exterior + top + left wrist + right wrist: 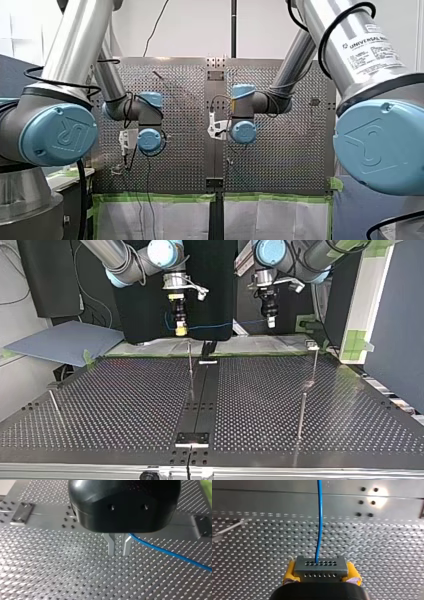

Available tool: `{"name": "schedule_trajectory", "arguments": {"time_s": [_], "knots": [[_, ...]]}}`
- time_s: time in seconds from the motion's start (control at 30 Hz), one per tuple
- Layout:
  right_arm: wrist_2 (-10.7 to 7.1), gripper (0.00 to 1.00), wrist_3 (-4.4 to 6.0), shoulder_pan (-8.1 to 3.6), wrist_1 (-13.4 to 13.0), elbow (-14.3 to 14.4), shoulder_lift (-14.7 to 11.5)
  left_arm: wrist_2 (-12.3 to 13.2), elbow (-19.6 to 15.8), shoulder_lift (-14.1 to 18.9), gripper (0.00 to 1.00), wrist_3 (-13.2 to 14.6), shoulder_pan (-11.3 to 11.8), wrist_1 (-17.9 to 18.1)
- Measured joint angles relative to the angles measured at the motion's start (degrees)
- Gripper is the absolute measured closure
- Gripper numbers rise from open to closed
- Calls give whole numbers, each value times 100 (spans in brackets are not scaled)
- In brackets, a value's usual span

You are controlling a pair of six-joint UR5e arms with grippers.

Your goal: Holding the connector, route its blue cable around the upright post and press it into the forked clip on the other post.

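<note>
My right gripper (pixel 321 572) is shut on a grey connector (pixel 321 566), held between its yellow pads (pixel 289 573). The blue cable (pixel 319 525) leaves the connector's face and runs straight ahead over the table. In the top view it stretches as a thin blue cable (pixel 225 324) from my right gripper (pixel 180 331) across to my left gripper (pixel 270 321), both held above the table's far edge. My left gripper (pixel 118 553) has its metal fingers (pixel 110 545) nearly together, and the cable (pixel 170 553) comes out at their base. A thin upright post (pixel 190 371) stands mid-table below my right gripper. A post (pixel 314 365) with a small fitting on top stands at the top view's right.
A second thin post (pixel 301 415) rises nearer the camera at the top view's right, and a leaning rod (pixel 55 406) stands at its left. A dark centre strip (pixel 199 405) splits the perforated table (pixel 125 400). A grey sheet (pixel 65 342) lies off the far left corner.
</note>
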Motion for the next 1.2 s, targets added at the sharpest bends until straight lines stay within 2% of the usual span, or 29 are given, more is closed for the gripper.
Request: {"name": "schedule_trajectory", "arguments": {"time_s": [0.07, 0.13, 0.3, 0.57, 0.97, 1.2], "knots": [[-35, 100, -3, -14, 54, -14, -120, -44, 63, 108, 89, 7, 20, -111], [-66, 100, -6, -24, 98, -25, -225, -63, 114, 204, 96, 17, 32, -205], [-171, 100, -22, -34, 190, -78, -496, -67, 189, 493, 96, 29, 62, -494], [-473, 100, -37, -36, 400, -352, -860, -75, 409, 903, 96, -4, 106, -903], [-1002, 100, -13, -36, 873, -916, -908, -94, 1003, 1505, 96, -184, 113, -1508], [-1223, 100, 28, -36, 958, -1271, -903, -240, 1310, 1812, 96, -320, 125, -1813]]}}
